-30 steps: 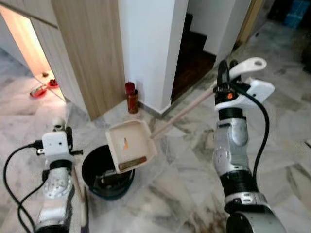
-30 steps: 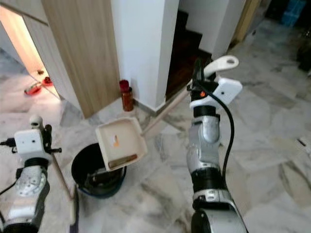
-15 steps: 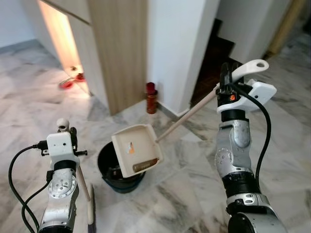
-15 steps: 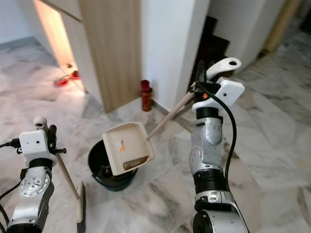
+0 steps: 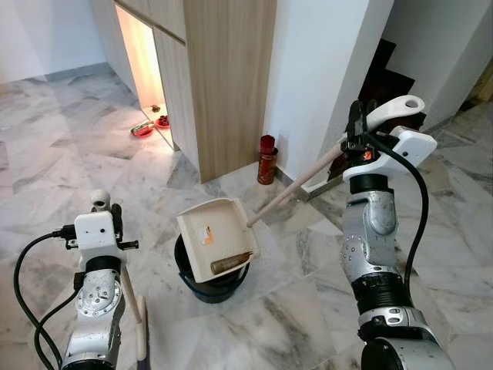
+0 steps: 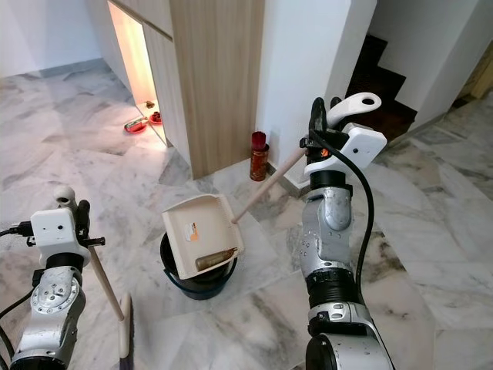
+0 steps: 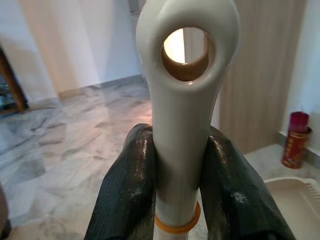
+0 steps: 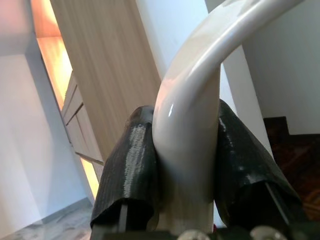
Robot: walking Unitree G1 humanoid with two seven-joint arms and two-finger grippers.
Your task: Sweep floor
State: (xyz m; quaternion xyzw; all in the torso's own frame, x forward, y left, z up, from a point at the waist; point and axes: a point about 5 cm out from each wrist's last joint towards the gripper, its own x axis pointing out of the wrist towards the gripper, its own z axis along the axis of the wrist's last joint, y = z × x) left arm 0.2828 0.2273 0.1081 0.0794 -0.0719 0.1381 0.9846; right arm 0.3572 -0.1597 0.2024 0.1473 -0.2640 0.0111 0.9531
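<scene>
Below my right gripper (image 8: pixel 186 165), clamped on its handle, the dustpan (image 5: pixel 214 239) still tips over the bucket (image 5: pixel 208 284); my left gripper (image 7: pixel 177 165) pinches the broom (image 7: pixel 184 90); a red can (image 5: pixel 266 159), perhaps, stands beyond.

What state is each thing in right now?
Dustpan: lifted, tilted over the bucket.
Bucket: upright on the floor, open.
Broom: upright, head on the floor.
Left gripper: shut on the broom handle.
Right gripper: shut on the dustpan handle.
Red can: upright by the wall.
</scene>
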